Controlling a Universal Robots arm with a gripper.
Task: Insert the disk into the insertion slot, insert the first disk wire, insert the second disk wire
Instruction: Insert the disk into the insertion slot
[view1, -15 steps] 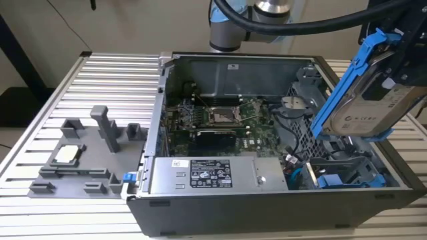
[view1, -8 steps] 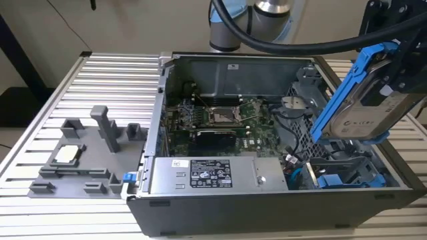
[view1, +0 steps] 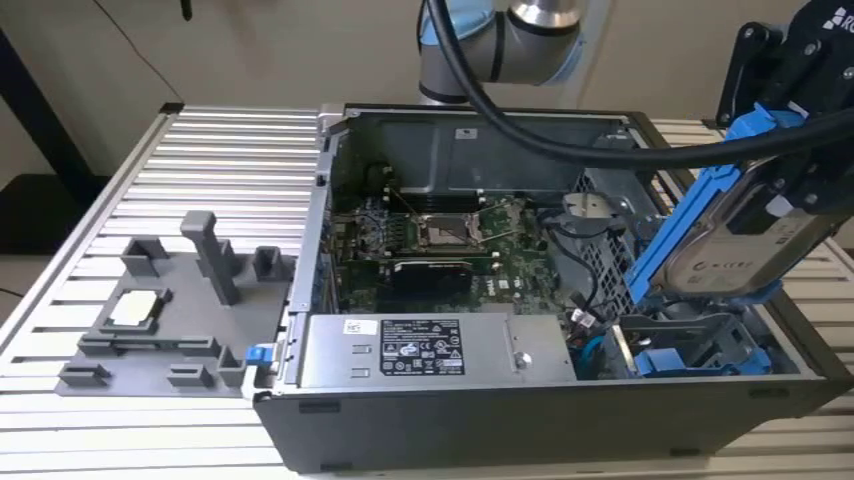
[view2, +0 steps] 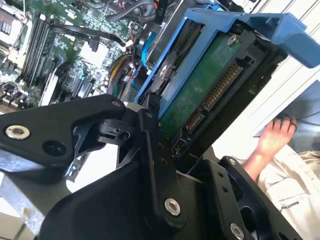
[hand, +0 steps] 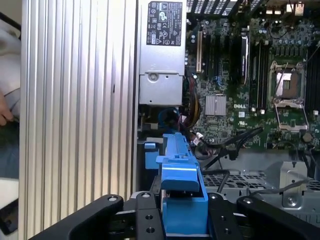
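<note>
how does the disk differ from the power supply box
The disk is held tilted over the case in the claw; the power supply box sits flat inside it. The disk has a blue carrier; the power supply box is bare grey. Both carry labels.

Ribbed aluminium table (view1: 200, 150), beige wall (view1: 280, 50)

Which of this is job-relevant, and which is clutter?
Job: disk in its blue carrier, gripped by the hand; drive bay beneath it.
Lying about: grey fixture tray, processor on it, power supply, person's sleeve.
</note>
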